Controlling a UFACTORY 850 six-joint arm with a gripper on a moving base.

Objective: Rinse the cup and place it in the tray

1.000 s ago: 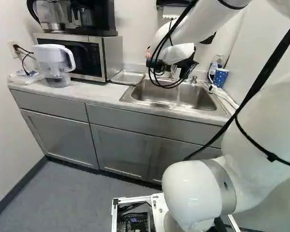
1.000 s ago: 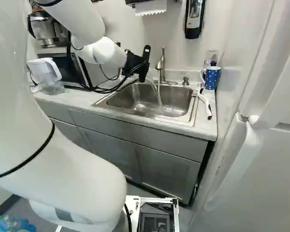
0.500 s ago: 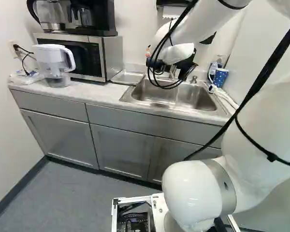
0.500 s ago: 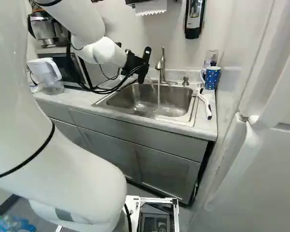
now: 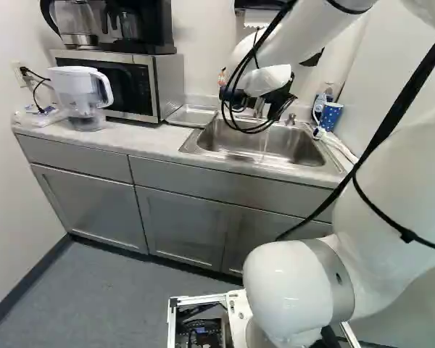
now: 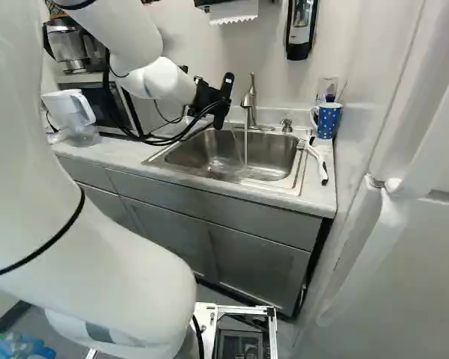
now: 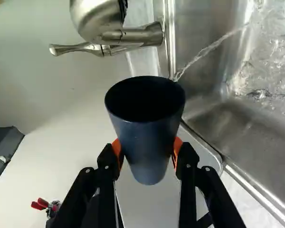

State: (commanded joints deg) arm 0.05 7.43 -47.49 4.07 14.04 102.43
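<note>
Cup (image 7: 147,142): dark, slate-blue and tapering, at the back-left edge of the sink (image 6: 198,149) as the right base view shows it, with a thin trickle running from its rim into the basin. The trickle suggests it is tipped; how far, I cannot tell.
End effector (image 7: 147,148): clamped on the cup, one orange pad (image 7: 178,145) on each side of the wall, below the mouth and toward the narrow base.
Faucet (image 6: 250,101): running, its stream falling into the sink apart from the cup.
Cup's feel: probably light and stiff, plastic or thin metal by its look; unlikely to dent under a modest squeeze. Wet walls will be slippery.
Best hold: low on two opposite sides, as now, leaving the rim free for water. Because the walls flare toward the mouth, wet pads could ride down to the base, so the squeeze should be steady and turns slow.
Tray (image 5: 192,116): on the table (image 5: 130,136) between microwave (image 5: 134,85) and sink, awaiting the cup.
Rinse: seemingly at the emptying stage; next, let it drain, then set it down gently and release only once it is supported.
</note>
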